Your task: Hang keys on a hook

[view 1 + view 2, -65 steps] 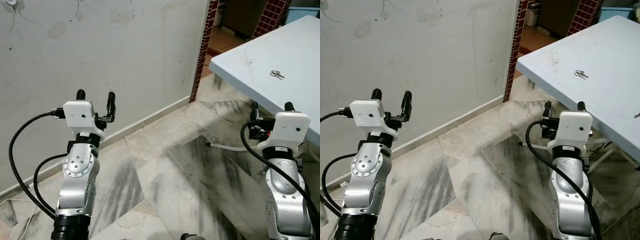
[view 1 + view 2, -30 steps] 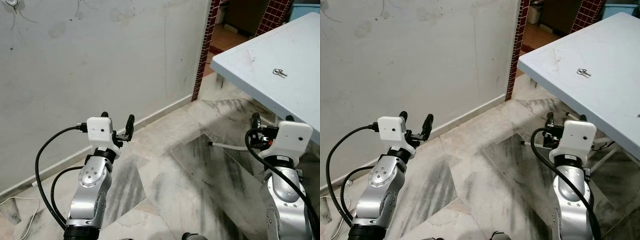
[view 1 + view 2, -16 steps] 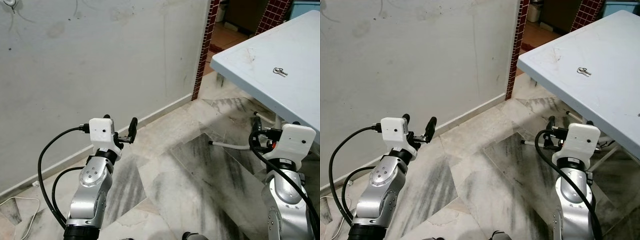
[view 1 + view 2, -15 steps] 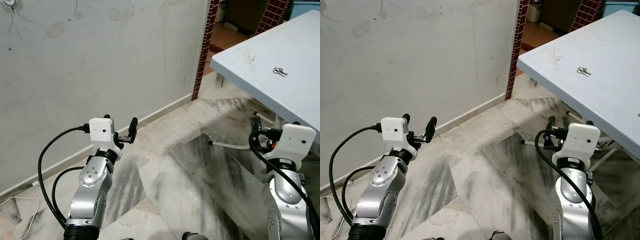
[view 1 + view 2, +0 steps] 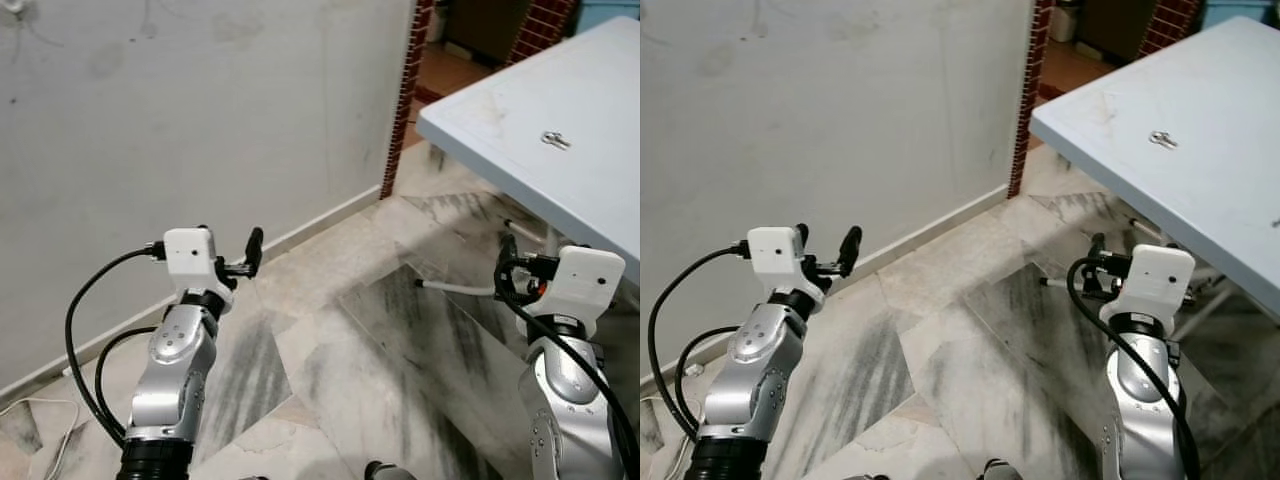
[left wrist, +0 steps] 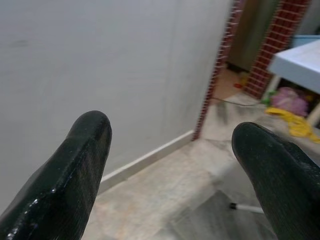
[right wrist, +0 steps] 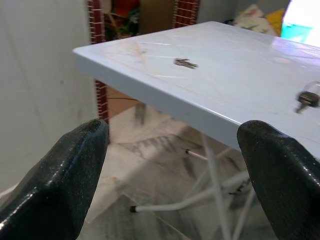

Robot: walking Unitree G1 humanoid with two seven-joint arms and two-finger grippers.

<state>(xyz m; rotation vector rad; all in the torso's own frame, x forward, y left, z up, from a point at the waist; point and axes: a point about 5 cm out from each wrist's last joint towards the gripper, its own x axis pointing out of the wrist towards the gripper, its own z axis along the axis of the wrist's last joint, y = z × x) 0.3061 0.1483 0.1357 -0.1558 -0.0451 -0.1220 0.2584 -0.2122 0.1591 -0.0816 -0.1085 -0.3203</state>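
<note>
A small bunch of keys (image 5: 553, 139) lies on the pale blue table (image 5: 500, 120) at the right, and the right wrist view shows these keys (image 7: 186, 63) on the tabletop too. My right gripper (image 5: 1130, 248) is held low in front of the table edge, just above table height and short of the keys, and its fingers (image 7: 65, 175) stand wide open and empty. My left gripper (image 5: 230, 238) is raised toward the grey wall (image 5: 200, 110) at the left, open with nothing between its fingers (image 6: 75, 165). A small white fitting (image 5: 12, 4) sits on the wall at the top left corner.
A red brick pillar (image 5: 405, 90) and a doorway stand behind the table's near corner. White table legs (image 5: 455, 288) run low over the marble floor. Another small metal item (image 7: 305, 99) lies further along the tabletop. A white cable (image 5: 30, 405) trails by the skirting.
Both arms have come down from where they were two seconds ago. The left gripper has since risen slightly. The view has shifted a little. The keys lie where they were.
</note>
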